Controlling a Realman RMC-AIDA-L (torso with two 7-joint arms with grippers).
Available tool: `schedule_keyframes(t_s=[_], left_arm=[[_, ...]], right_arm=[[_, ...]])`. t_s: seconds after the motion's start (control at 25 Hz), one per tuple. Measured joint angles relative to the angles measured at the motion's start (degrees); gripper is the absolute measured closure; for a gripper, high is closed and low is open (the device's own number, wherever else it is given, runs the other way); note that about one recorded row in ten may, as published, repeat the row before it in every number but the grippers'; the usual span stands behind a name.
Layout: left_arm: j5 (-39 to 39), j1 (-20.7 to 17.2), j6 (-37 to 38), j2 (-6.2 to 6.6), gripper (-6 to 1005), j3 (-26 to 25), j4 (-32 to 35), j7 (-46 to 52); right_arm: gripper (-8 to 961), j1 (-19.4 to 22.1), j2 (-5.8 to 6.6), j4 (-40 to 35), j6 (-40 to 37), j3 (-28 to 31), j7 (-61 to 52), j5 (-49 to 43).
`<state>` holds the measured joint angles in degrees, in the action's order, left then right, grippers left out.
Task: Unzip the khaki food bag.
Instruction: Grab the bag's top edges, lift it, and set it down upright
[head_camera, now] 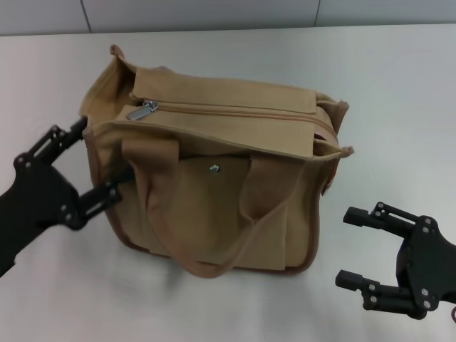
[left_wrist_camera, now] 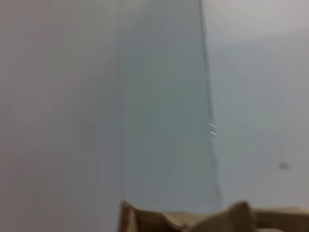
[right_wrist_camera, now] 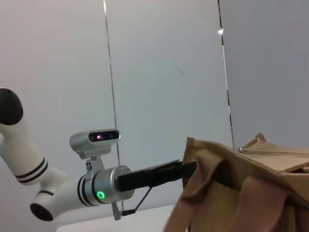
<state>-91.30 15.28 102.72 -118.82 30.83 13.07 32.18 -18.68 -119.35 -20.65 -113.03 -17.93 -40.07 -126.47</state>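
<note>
In the middle of the pale bench (head_camera: 399, 92) stands the khaki food bag (head_camera: 214, 178) — a boxy tan canvas tote with brown piping along its lower edge. Its top zipper (head_camera: 235, 112) runs from left to right and appears shut along its whole length, with the silver pull (head_camera: 142, 110) lying at the left end. On the near face, a small metal snap (head_camera: 214, 169) sits at the centre of the front pocket, and 1 wide strap handle (head_camera: 206, 242) droops down over that face in a loop; the other handle is out of sight.

At the bag's left end, the left tool (head_camera: 91, 162) is spread, its 2 black fingers (head_camera: 100, 197) pointing right; the far finger reaches the upper left corner of the bag, and the near finger reaches over the left part of the near face lower down. The right wrist view shows this same arm — white with a green ring light — its dark fingers meeting the bag's end.

To the near right, the right tool (head_camera: 354, 247) is also spread, its 2 fingers pointing left toward the bag's lower right corner, close by but apart from the canvas, holding nothing.

The left wrist view shows only a strip of tan fabric (left_wrist_camera: 193, 220) along one edge, beneath a pale wall.
</note>
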Motion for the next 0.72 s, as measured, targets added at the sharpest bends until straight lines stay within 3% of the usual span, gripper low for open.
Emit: schedule_keyframes(t_s=[0.2,0.6,0.72], left_arm=[[2.69,1.10,-1.41,-0.08,306,-0.61,-4.56,-4.50],[2.40,2.85,-4.04,-0.13,339,-0.10,-5.57,-2.81],[2.32,2.88,-3.88,-0.26,452,-0.01,-5.71,-3.47]], right_arm=[[157,0.20,0.00,0.00,0.01,0.00,0.00,0.37],[157,0.40,0.00,0.00,0.07,0.04,-0.03,0.54],[157,0.54,0.00,-0.01,0.09,0.40,-0.02,0.64]])
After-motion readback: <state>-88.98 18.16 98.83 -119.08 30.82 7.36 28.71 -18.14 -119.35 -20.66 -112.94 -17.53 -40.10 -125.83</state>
